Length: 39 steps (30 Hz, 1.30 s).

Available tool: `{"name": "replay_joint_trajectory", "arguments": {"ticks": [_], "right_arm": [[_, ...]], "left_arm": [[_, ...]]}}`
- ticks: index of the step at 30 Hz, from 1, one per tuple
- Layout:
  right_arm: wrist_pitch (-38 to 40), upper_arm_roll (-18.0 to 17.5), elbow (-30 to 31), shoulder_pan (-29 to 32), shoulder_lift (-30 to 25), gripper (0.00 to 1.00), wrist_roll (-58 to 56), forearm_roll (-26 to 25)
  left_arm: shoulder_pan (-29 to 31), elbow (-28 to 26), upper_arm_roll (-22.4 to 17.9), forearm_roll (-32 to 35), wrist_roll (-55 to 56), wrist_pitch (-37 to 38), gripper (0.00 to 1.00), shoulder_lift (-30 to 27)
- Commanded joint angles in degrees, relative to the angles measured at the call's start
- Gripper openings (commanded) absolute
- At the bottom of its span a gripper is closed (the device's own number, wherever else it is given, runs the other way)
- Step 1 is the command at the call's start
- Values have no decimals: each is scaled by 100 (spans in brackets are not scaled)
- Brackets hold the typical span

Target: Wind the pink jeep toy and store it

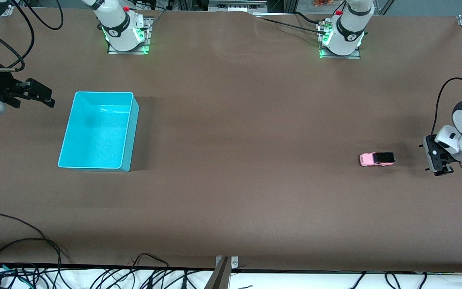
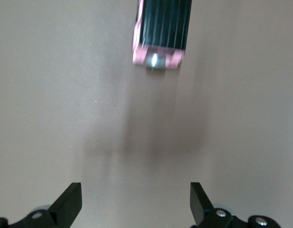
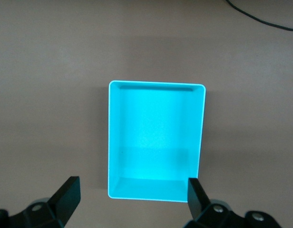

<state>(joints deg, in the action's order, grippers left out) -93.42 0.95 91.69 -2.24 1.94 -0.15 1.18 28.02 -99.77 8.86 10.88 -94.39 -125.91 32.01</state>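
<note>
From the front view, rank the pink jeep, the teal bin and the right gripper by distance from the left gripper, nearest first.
From the left gripper, fingers open:
1. pink jeep toy, on the table beside it.
2. teal bin, toward the right arm's end.
3. right gripper, open, just outside the bin.

— What covers the desk [image 1: 231, 120]?
— A plain brown sheet, matte, with a few faint creases toward the arms' bases.
— And at the edge nearest the front camera?
— A white strip [image 1: 295, 279] strewn with black cables [image 1: 22, 257], and a small metal bracket [image 1: 226, 261] at the middle.

high front camera faces robots; wrist cameras look down at table [image 1: 231, 120].
</note>
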Motion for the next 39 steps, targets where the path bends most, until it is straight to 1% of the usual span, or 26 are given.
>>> {"name": "replay_joint_trajectory", "arguments": {"ticks": [1,5,12,16,24,27,32,39], "right_arm": [[69,-8,-28,31,-27,100,-21,32],[61,-8,-28,31,-27,100,-21,32],[60,-8,-28,40,-27,100,-21,32],[60,-8,-28,31,-27,100,-21,32],[60,-8,-28,31,-18,100,-21,32],[60,-8,-28,31,-18,100,-21,32],[60,-8,-28,31,-18,100,-21,32],[60,-8,-28,40,-27,100,-21,32]], "left_arm": [[-42,89,168,-122,491,654,100,-397],[-51,353,441,-113,1018,1322,100,-564],[-51,1108,854,-95,1748,2508,100,-591],[-51,1433,1047,-104,2134,2974,100,-608],[-51,2110,1601,-69,2969,3774,100,-626],[-51,2251,1821,-34,3329,3986,100,-757],[-51,2243,2102,-34,3866,4013,100,-872],[-95,2252,2173,-25,4016,4021,100,-872]]}}
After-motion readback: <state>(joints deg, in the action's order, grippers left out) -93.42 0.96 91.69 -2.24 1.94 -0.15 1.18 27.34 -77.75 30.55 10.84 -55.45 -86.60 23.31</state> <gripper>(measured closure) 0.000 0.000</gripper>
